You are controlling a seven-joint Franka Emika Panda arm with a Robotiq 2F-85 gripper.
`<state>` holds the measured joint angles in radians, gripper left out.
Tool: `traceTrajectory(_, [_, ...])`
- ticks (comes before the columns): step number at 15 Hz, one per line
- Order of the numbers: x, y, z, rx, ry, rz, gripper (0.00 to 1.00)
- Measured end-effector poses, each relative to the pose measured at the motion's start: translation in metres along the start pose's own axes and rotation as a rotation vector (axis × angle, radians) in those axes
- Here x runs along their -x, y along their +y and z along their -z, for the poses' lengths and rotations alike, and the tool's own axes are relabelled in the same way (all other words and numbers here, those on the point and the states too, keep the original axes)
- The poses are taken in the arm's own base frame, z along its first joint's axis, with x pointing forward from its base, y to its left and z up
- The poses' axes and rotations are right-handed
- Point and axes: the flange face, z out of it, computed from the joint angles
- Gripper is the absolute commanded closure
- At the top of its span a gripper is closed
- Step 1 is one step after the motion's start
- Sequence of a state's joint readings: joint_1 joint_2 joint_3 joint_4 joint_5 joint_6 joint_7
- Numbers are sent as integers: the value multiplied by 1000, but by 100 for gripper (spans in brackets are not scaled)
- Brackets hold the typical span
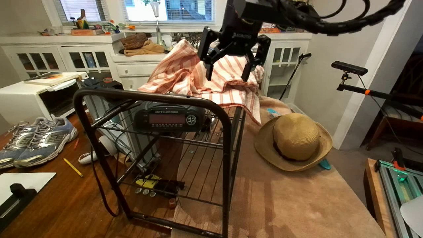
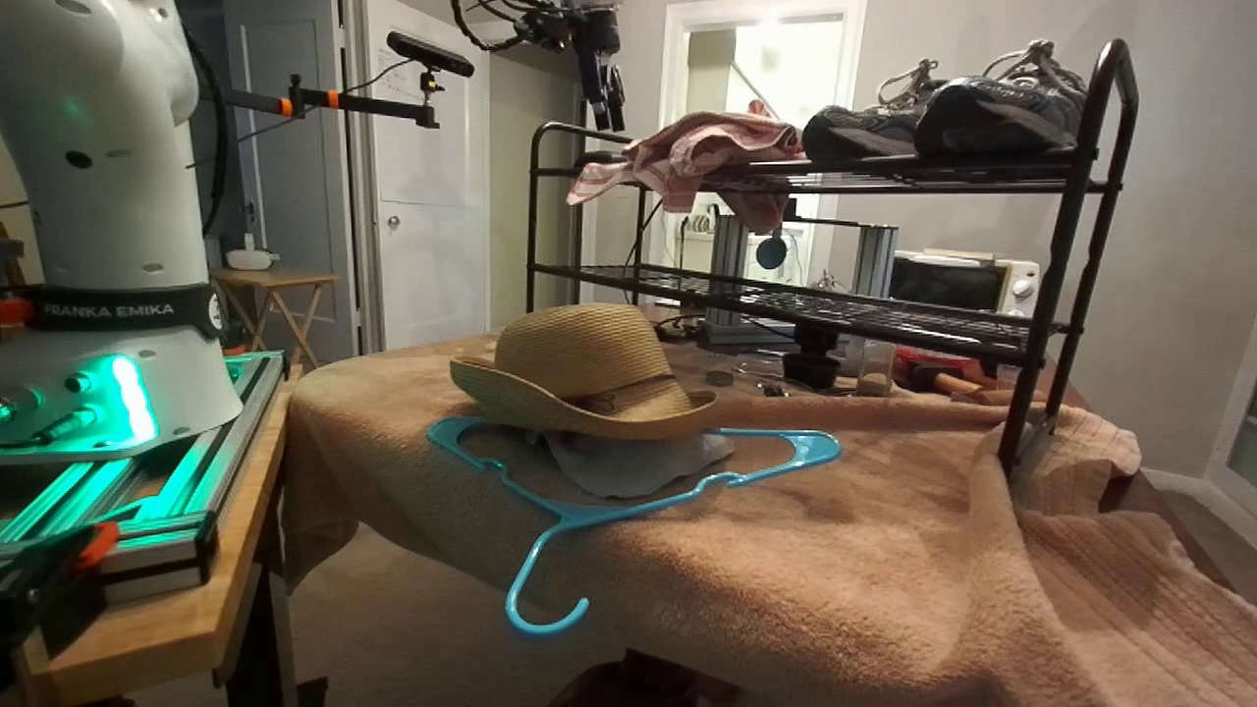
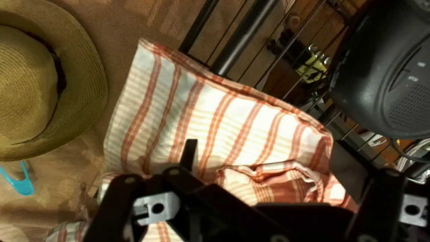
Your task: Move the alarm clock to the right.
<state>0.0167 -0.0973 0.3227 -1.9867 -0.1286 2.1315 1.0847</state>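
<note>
The black alarm clock [image 1: 167,119] lies on the rack's top shelf in an exterior view, partly behind the rack's end bar. Its dark reddish display faces that camera. In the wrist view part of the clock [image 3: 379,77] shows at the upper right, cut off by the frame edge. A dark shape at the rack's far end in an exterior view [image 2: 601,157] looks like the clock, mostly hidden. My gripper [image 1: 228,72] is open and empty, above the shelf and the striped cloth, apart from the clock. It also shows in an exterior view [image 2: 605,93] and the wrist view [image 3: 272,159].
The black wire rack [image 1: 228,148] holds a red-and-white striped cloth [image 1: 214,77] beside the clock and dark shoes [image 2: 997,116]. A straw hat [image 1: 295,138] and blue hanger [image 2: 589,513] lie on the tan blanket [image 2: 766,550]. Sneakers [image 1: 43,142] and a white appliance [image 1: 23,96] stand on the table.
</note>
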Motion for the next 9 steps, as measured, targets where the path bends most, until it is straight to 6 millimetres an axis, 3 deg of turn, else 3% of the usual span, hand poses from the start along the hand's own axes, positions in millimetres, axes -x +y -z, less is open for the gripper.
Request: traceTrajectory(9, [-34,-80,-32,-10,-58,4,0])
